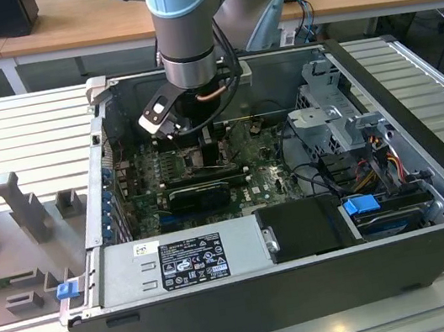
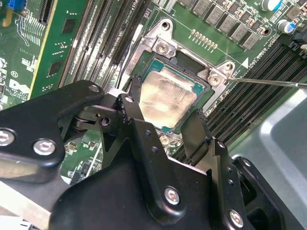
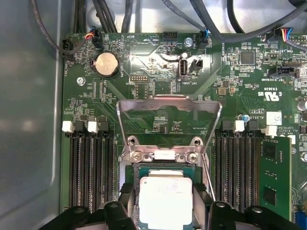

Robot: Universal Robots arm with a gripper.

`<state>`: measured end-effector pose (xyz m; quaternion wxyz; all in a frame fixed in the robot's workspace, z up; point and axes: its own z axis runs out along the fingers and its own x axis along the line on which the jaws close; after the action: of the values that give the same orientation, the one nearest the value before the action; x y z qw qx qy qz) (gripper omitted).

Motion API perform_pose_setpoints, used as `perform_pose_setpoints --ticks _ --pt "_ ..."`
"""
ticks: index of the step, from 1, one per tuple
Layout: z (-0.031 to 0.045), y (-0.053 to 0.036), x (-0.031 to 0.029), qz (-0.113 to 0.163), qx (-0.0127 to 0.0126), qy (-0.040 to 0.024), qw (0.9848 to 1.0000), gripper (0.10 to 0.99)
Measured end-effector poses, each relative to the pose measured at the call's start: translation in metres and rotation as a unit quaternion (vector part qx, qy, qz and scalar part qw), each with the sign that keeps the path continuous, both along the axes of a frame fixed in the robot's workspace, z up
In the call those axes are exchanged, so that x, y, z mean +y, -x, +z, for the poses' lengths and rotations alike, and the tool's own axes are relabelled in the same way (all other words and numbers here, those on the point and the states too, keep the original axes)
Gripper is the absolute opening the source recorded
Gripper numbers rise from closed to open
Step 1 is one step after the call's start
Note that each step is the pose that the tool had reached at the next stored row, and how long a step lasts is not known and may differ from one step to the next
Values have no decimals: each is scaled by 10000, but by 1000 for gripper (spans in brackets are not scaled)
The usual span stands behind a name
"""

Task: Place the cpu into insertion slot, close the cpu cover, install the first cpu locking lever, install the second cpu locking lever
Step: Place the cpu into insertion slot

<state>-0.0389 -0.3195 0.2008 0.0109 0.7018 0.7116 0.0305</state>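
Silvery cpu (image 2: 165, 98) lies in the insertion slot (image 2: 184, 60). The hand (image 2: 163, 108) is open at two sides, not holding it. Placing step; cpu cover (image 3: 169, 101) stands open.

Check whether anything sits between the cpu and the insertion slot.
Nothing visible does. The cpu lies right at the insertion slot. The cpu cover stands open, clear of it, and the gripper is around the chip.
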Motion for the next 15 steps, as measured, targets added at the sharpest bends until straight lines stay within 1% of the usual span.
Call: perform_pose_setpoints --ticks 9,14,15 --pt "-4 -4 5 24 0 -2 10000 604" --pt "79 -4 5 24 0 -1 10000 604" --pt "95 -4 5 24 0 9 10000 584"
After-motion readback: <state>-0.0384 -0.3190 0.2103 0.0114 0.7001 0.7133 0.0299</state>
